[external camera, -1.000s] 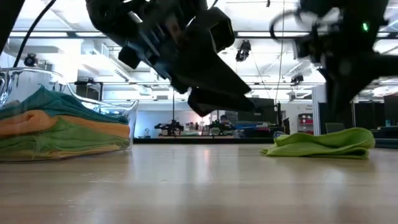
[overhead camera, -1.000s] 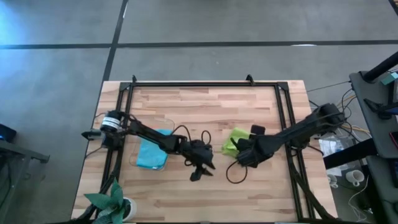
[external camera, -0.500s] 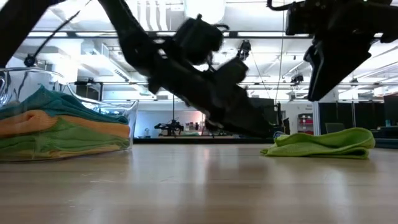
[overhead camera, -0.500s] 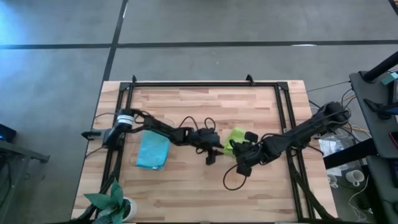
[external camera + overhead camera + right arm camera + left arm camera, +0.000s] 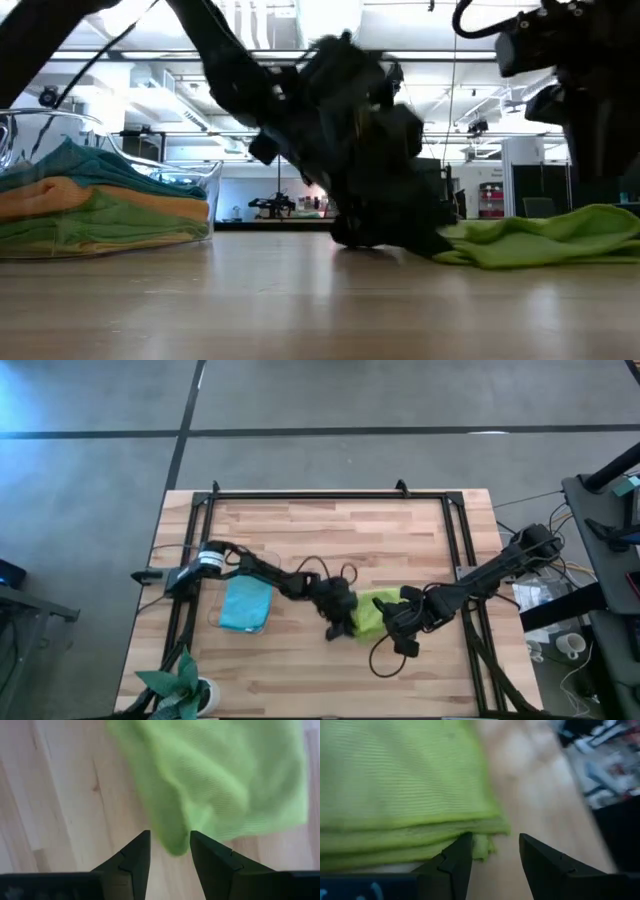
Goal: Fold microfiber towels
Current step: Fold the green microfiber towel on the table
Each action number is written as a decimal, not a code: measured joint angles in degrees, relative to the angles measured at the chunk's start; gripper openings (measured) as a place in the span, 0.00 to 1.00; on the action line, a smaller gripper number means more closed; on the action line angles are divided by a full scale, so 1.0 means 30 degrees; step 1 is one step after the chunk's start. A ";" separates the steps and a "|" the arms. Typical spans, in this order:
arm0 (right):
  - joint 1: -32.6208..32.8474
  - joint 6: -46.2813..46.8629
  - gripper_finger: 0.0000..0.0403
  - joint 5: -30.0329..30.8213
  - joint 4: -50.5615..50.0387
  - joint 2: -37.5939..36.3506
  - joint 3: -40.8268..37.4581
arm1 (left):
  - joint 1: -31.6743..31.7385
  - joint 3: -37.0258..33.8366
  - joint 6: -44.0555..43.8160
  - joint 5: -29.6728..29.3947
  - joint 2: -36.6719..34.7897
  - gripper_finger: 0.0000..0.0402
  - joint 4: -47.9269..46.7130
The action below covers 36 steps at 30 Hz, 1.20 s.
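Your left claw (image 5: 338,628) sits low at the near-left edge of the lime green towel (image 5: 372,612), seen from above. Your right claw (image 5: 405,630) is at the towel's other side. The towel lies in the middle of the worktop (image 5: 330,530), and the other towels sit stacked in a clear tub (image 5: 214,622) to the left, the light blue towel (image 5: 246,604) on top.

From table height, the left claw (image 5: 385,235) is down on the wood, touching the towel's (image 5: 545,240) edge. The stack (image 5: 95,205) rests in the tub, well apart.

Through the left wrist camera, the fingers (image 5: 452,865) are partly open with nothing pinched yet; the towel's (image 5: 400,785) corner lies just ahead of the gap.

Through the right wrist camera, the fingers (image 5: 132,865) are also partly open and empty, with a towel (image 5: 220,780) corner right at the gap.

Watch out, I think: if you close too early, you may miss the corner, or grab only one layer. If one claw pulls first, the towel could bunch up.
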 joint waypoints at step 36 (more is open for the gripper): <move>0.0481 0.0146 0.34 0.0518 0.5374 0.0036 -0.0051 | -0.2226 -0.0278 1.8410 -1.6493 -0.2743 0.53 -0.4423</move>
